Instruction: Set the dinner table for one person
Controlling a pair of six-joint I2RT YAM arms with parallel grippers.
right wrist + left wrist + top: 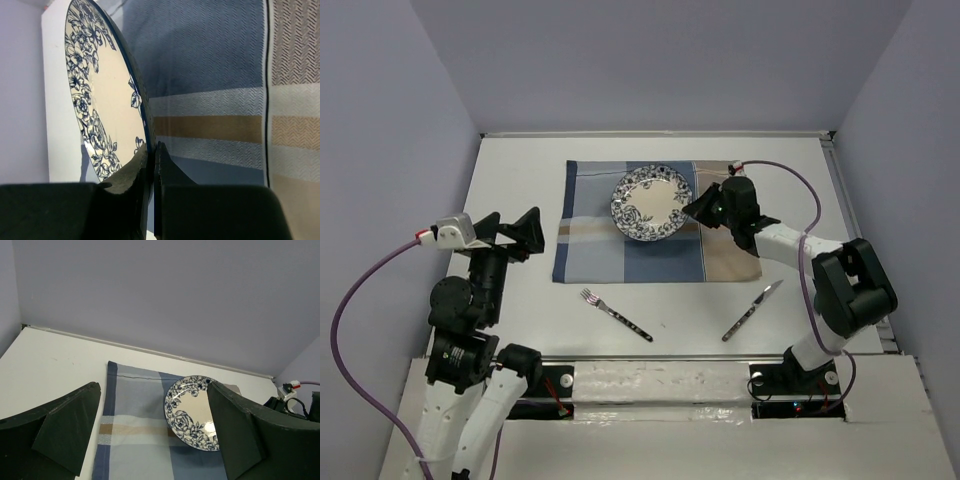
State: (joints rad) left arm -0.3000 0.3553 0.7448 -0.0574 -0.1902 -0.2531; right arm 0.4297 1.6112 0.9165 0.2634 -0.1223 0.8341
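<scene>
Right wrist view: pinches the thin rim of the blue floral plate [105,100] with the right gripper [152,165], jaws nearly closed, a shallow bite only. Has the plate over the plaid cloth [210,75], toward its far middle; cannot tell whether lifted or resting. Holds the left gripper [525,232] wide open and empty, just off the cloth's left edge. Finds fork [616,313] and knife [752,311] on the dinner table [520,160], beyond the cloth's near edge. Probably risks losing the glazed rim from so slight a pinch, then tipping or dropping the plate; may also bunch the cloth if dragging instead of lifting.
</scene>
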